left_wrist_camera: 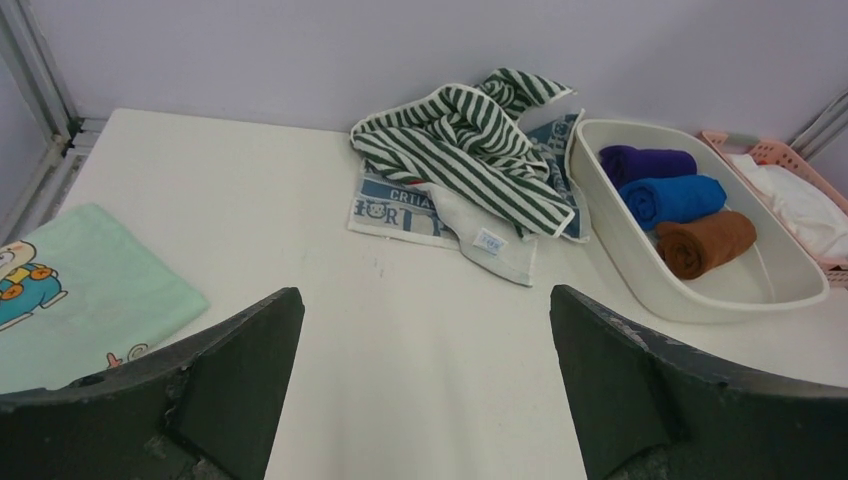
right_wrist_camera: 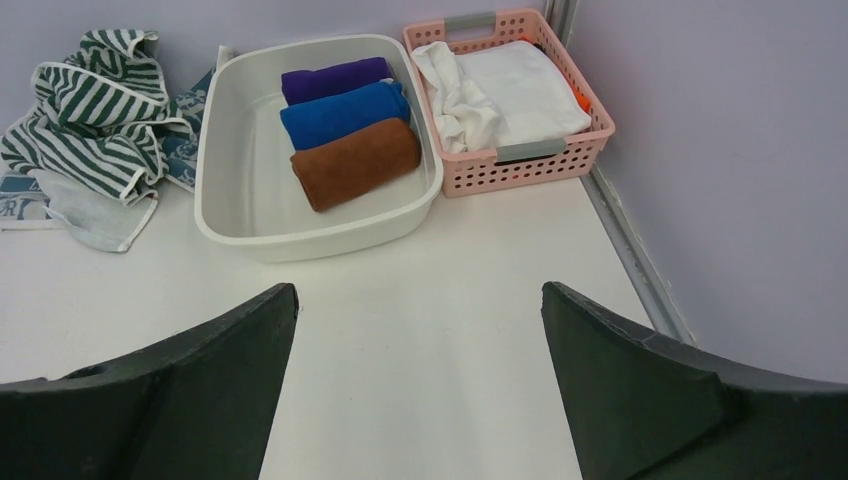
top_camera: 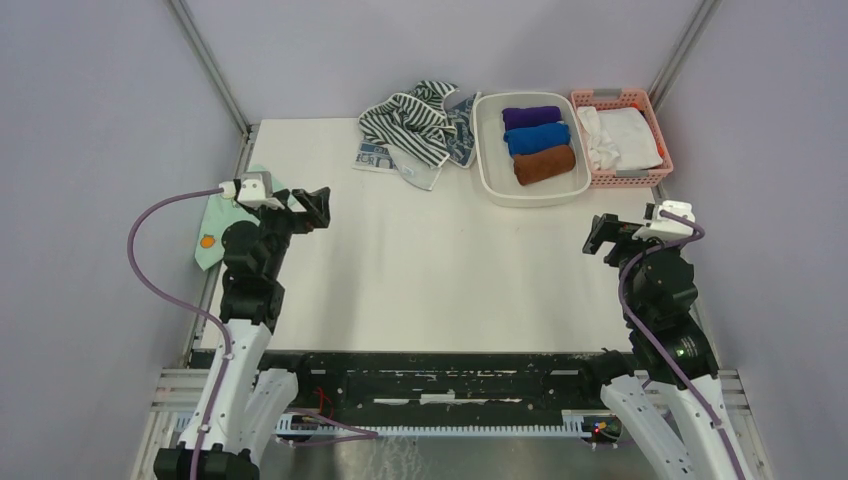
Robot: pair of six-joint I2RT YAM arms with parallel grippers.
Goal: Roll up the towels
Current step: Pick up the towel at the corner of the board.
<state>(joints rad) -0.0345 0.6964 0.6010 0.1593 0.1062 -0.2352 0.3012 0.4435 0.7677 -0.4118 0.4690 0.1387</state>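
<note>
Left gripper [left_wrist_camera: 425, 312]: jaws spread wide, nothing between them, touching nothing; it hangs above the left side of the table [top_camera: 430, 270], pointing toward the far edge.
Right gripper [right_wrist_camera: 418, 305]: jaws likewise spread wide and holding nothing, above the right side of the table and clear of everything on it.
Towels, count: two, heaped together at the far edge of the table, just left of the tub.
Striped towel [top_camera: 408, 120]: dark green and white, crumpled, lying on top of the other one.
Blue-grey towel [left_wrist_camera: 392, 205]: mostly covered by the striped one; a lettered band shows at its near-left corner and a patterned strip shows on the side toward the tub.
Tub [right_wrist_camera: 215, 175]: one, white and oval, touching or almost touching the towel heap on its left side.
Rolls, count: three, lying side by side in the tub: purple roll [top_camera: 531, 116] farthest back, blue roll [top_camera: 537, 138] in the middle, brown roll [top_camera: 545, 164] nearest.
Pink basket [top_camera: 640, 178]: one, just right of the tub, with white cloth [top_camera: 622, 135] bunched inside.
Mint-green cloth [left_wrist_camera: 95, 290]: one, flat at the left edge of the table, cartoon print showing, near the left arm and well apart from the towels.
In the way: only bare table lies between the left gripper and the towel heap; the tub stands between the heap and the basket, and partly between the heap and the right gripper.
</note>
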